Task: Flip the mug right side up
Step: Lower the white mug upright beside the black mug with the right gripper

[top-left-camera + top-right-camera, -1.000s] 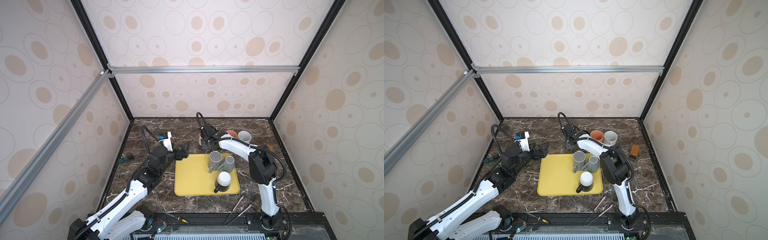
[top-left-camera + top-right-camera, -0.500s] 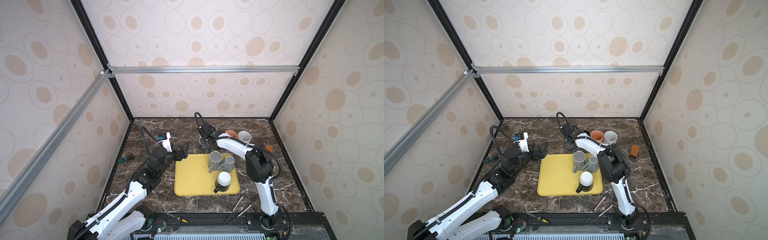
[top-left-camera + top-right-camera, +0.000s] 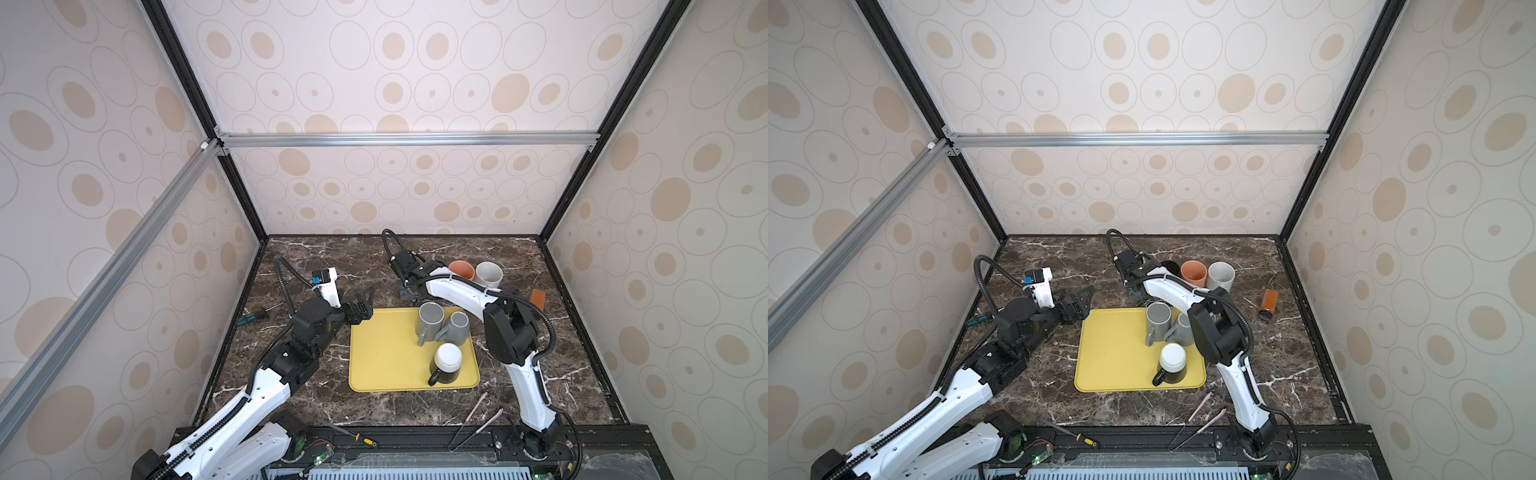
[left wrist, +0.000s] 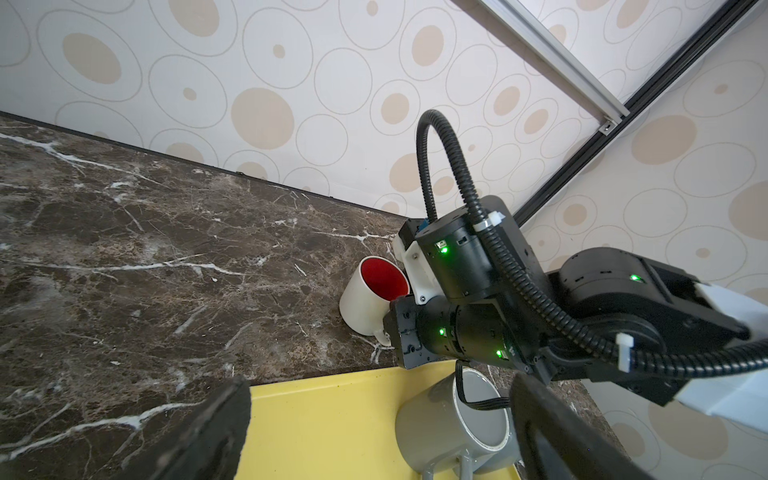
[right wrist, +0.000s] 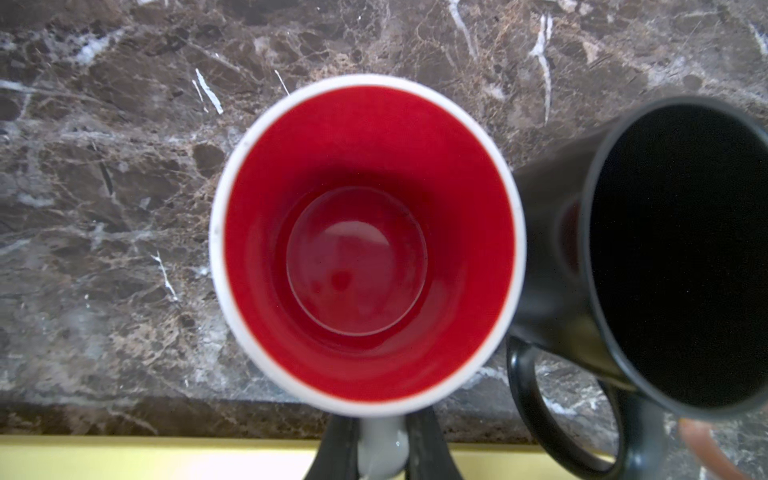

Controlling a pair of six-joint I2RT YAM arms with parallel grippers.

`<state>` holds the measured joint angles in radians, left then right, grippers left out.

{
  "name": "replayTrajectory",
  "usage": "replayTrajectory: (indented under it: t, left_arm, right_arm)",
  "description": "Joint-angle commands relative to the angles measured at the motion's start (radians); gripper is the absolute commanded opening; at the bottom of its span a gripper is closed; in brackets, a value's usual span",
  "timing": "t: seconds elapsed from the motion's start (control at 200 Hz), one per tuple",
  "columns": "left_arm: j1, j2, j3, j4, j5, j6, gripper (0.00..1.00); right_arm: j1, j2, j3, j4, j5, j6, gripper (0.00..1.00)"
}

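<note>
The mug (image 5: 365,245) is white with a red inside. It stands mouth up on the dark marble just behind the yellow tray (image 3: 386,365). My right gripper (image 5: 380,453) is shut on its white handle, one finger on each side. The left wrist view shows the mug (image 4: 370,299) leaning slightly, under the right wrist. In both top views the right arm hides it; the right gripper (image 3: 406,291) (image 3: 1136,291) reaches in from the right. My left gripper (image 3: 363,305) (image 3: 1081,301) (image 4: 382,436) hangs open and empty at the tray's back left corner.
On the tray stand two grey mugs (image 3: 430,320) (image 3: 457,328) and a dark mug with a white round top (image 3: 446,363). A black mug (image 5: 665,257) touches the held mug's side. Behind are an orange cup (image 3: 461,270) and a white cup (image 3: 489,274). Tongs (image 3: 478,424) lie at the front.
My right wrist has edged slightly to the left with the mug's handle still in its jaws. The left arm has barely moved.
</note>
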<state>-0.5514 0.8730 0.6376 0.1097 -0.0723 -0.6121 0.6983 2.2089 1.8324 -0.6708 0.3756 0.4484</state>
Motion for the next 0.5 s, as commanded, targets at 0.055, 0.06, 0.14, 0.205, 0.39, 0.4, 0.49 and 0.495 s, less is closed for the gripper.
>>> replayTrajectory:
  t: [0.055,0.06,0.14,0.205,0.39,0.4,0.49,0.495]
  left_arm:
    - [0.005,-0.019,-0.010,-0.009,-0.010,0.017,0.98]
    - [0.005,-0.019,-0.010,-0.010,-0.011,0.016,0.98]
    - [0.006,-0.022,-0.025,0.001,-0.012,0.012,0.98]
    - [0.007,-0.020,-0.031,0.002,-0.017,0.005,0.98]
    - [0.006,-0.016,-0.030,-0.009,-0.018,0.005,0.99]
    - [0.007,-0.016,-0.030,-0.010,-0.018,0.005,0.99]
    - [0.005,-0.013,-0.030,-0.011,-0.024,0.007,1.00]
    - [0.005,-0.013,-0.031,-0.011,-0.024,0.007,1.00]
  right_arm:
    - [0.014,-0.011,0.010,-0.002,0.008,0.036,0.16]
    - [0.014,-0.011,0.006,-0.001,0.007,0.035,0.16]
    - [0.016,-0.015,-0.011,0.011,-0.012,0.042,0.17]
    - [0.016,-0.018,-0.022,0.018,-0.028,0.045,0.18]
    - [0.015,-0.032,-0.046,0.044,-0.069,0.046,0.26]
    - [0.015,-0.033,-0.047,0.046,-0.072,0.047,0.26]
    - [0.015,-0.045,-0.054,0.049,-0.094,0.051,0.30]
    - [0.016,-0.045,-0.056,0.049,-0.096,0.050,0.30]
